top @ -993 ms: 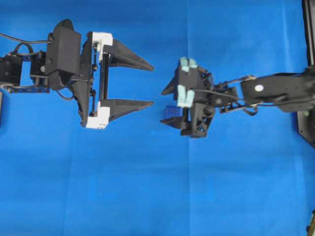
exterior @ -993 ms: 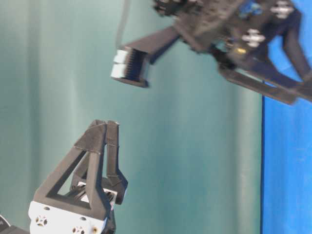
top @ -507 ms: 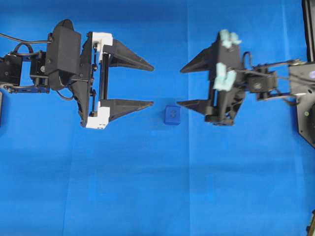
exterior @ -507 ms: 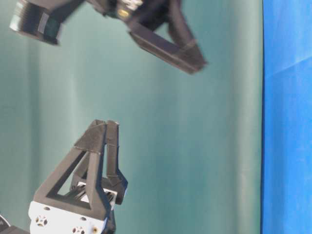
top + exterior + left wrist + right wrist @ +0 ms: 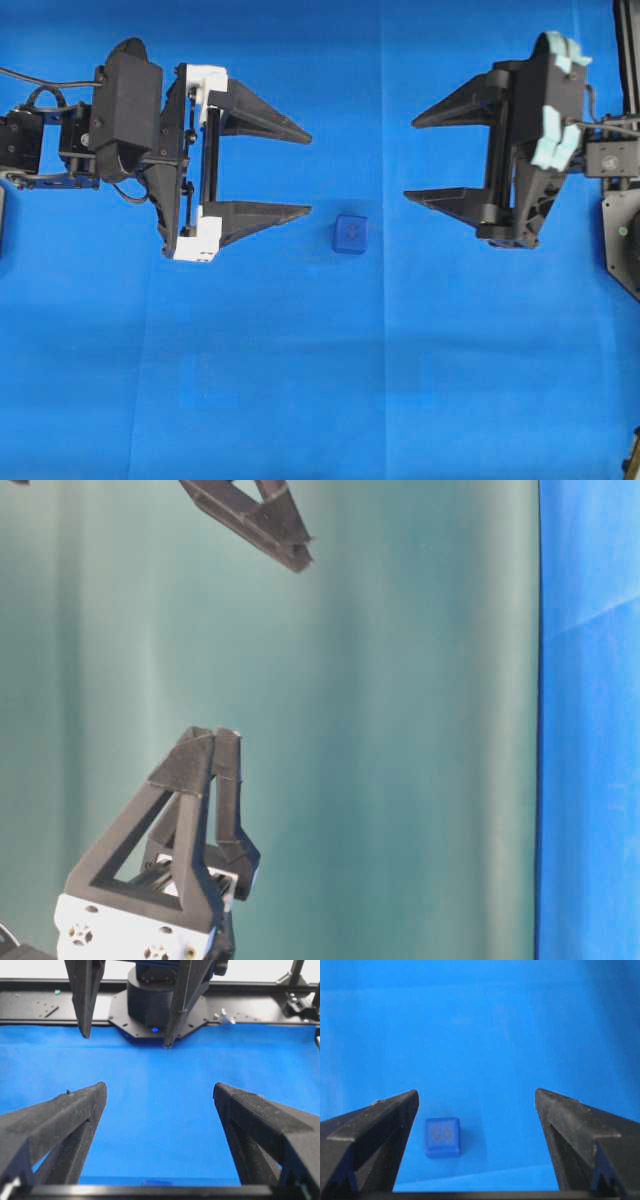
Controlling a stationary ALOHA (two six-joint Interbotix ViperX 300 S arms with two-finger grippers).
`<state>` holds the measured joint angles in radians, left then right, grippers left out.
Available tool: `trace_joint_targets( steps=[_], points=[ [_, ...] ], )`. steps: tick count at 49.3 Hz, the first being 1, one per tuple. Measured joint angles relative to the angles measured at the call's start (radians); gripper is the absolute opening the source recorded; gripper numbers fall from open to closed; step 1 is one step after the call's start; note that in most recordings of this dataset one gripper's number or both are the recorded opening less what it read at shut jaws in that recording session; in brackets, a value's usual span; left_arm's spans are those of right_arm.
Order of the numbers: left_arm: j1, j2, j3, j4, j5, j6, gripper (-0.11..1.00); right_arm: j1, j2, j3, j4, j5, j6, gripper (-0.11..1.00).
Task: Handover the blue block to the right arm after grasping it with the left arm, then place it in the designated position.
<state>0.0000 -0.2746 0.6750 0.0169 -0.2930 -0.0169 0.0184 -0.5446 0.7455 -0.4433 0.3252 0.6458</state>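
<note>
The blue block [image 5: 350, 233] lies alone on the bright-blue cloth [image 5: 300, 380], marked face up. My left gripper [image 5: 310, 173], with white brackets, hovers to its left, open and empty; its lower fingertip is a short gap from the block. My right gripper [image 5: 410, 160], with teal patches, stands open and empty to the block's right. In the right wrist view the block [image 5: 442, 1136] sits on the cloth beside the left finger, below the open gripper [image 5: 476, 1092], touching nothing. The left wrist view shows the open gripper [image 5: 159, 1087] and only a sliver of the block [image 5: 156, 1182].
The right arm's black base [image 5: 622, 235] and a dark frame rail [image 5: 627, 60] stand at the right edge. A black rail [image 5: 50, 1007] borders the cloth's far side in the left wrist view. A teal backdrop [image 5: 400, 730] fills the table-level view.
The right gripper has drawn back to the right, away from the block, leaving it on the cloth. The left gripper has stayed where it was, open.
</note>
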Motion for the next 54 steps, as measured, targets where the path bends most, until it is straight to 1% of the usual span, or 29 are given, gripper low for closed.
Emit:
trace_joint_targets(
  steps=[11,17,29,35,46,54],
  points=[
    [-0.002,0.000,0.000,-0.002,0.000,0.002,0.93,0.000,0.002,0.000,-0.002,-0.003,0.000,0.88],
    [-0.002,0.000,0.000,-0.002,-0.002,0.002,0.93,0.002,-0.002,0.003,-0.011,-0.034,0.000,0.88],
    [-0.002,0.000,0.000,-0.002,0.000,0.002,0.93,0.002,-0.031,0.026,-0.052,-0.166,0.000,0.88],
    [-0.002,-0.002,0.000,-0.002,0.000,0.002,0.93,0.000,-0.035,0.048,-0.071,-0.256,0.000,0.88],
    [0.000,-0.002,0.000,0.000,-0.002,0.000,0.93,-0.041,-0.029,0.100,-0.083,-0.411,0.000,0.88],
    [-0.002,-0.002,0.000,-0.002,-0.002,0.000,0.93,-0.069,-0.021,0.133,-0.084,-0.465,-0.002,0.88]
  ],
)
